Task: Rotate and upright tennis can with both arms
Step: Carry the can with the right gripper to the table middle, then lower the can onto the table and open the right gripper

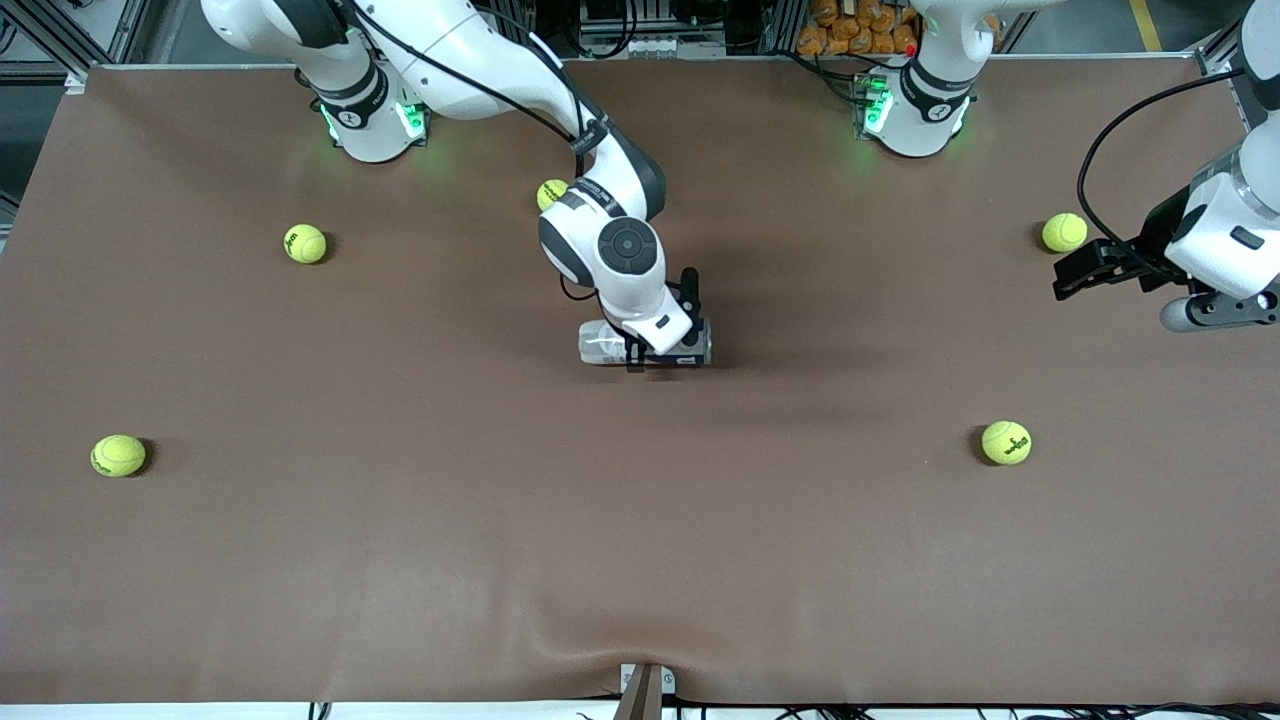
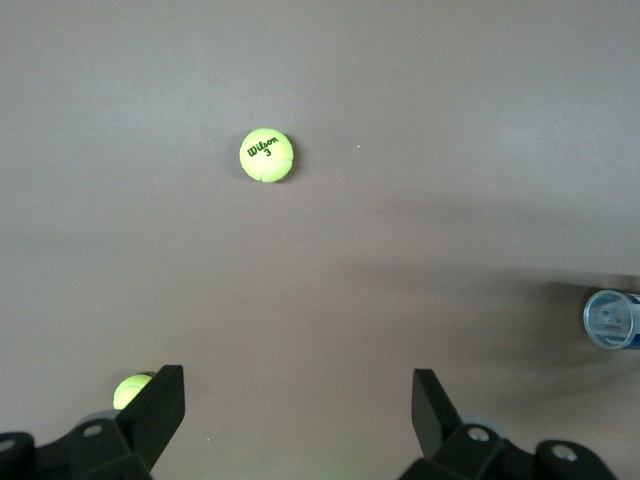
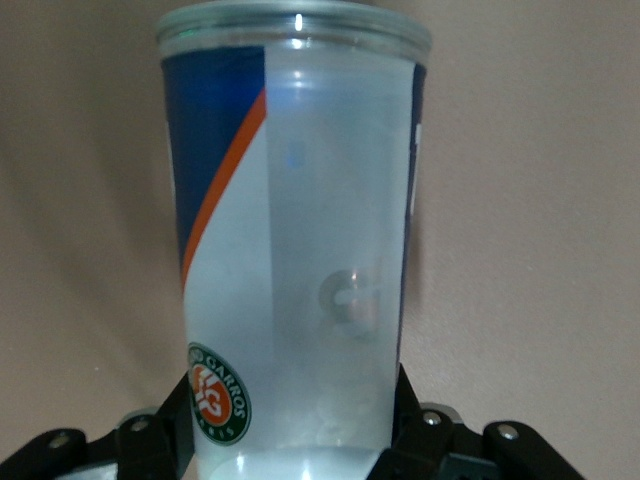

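The tennis can lies on its side in the middle of the table, a clear tube with a white, navy and orange label. My right gripper reaches down onto it. Its black fingers press against both sides of the can near one end. My left gripper hangs open and empty over the left arm's end of the table, its fingers wide apart around bare mat. The can's round end shows at the edge of the left wrist view.
Several yellow-green tennis balls lie scattered: one beside the left gripper, one nearer the camera, one by the right arm's forearm, and two toward the right arm's end. The mat bulges at the front edge.
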